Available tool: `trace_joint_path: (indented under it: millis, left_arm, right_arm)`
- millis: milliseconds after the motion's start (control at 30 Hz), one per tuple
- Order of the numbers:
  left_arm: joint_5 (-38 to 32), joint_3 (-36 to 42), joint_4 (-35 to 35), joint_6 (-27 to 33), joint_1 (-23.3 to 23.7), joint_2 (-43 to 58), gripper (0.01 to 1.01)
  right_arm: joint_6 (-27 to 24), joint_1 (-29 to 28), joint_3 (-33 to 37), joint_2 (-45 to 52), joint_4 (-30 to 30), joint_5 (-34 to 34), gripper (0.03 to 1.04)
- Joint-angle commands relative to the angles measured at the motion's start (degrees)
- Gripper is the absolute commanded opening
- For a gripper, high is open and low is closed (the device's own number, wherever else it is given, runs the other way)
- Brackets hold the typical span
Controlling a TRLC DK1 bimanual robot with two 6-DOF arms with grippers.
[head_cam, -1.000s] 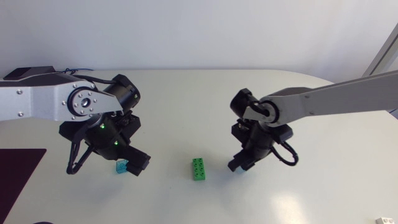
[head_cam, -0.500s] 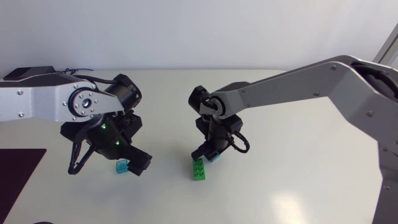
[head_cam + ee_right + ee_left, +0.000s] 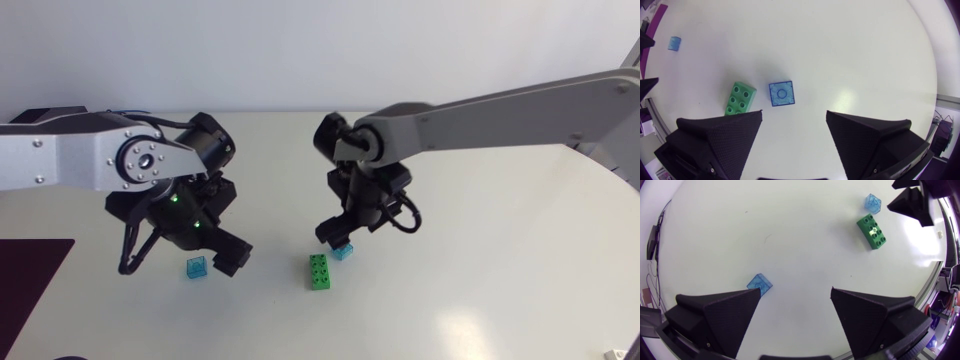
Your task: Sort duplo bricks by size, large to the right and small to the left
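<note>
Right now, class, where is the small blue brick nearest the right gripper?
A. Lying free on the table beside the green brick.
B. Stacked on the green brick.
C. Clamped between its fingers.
A: the right wrist view shows the small blue brick lying on the table beside the green brick, ahead of the open right gripper.

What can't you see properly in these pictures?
- Head view: the right gripper covers part of the small blue brick beside the green brick.
- Right wrist view: the right gripper hides the green brick's near end.
- Left wrist view: the picture edge cuts off the right gripper.
</note>
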Motion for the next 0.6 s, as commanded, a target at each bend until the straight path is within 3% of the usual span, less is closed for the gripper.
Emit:
trace_joint_path:
  millis: [0,267,567]
  left_arm:
    - [0.0,3.8,1.2,-1.0,-1.9,3.7,0.974]
    - [5.1,13.9,6.8,4.6,-10.2,14.0,0.974]
    - [9.6,26.5,7.9,12.1,-12.5,27.3,0.972]
  right_arm:
    - [2.7,-2.0,-1.6,-6.7,-2.4,0.3,1.0]
    - [-1.0,-12.4,-17.5,-24.2,-2.7,-0.1,1.0]
    - [-6.8,-28.5,-32.6,-32.6,3.1,-4.1,1.0]
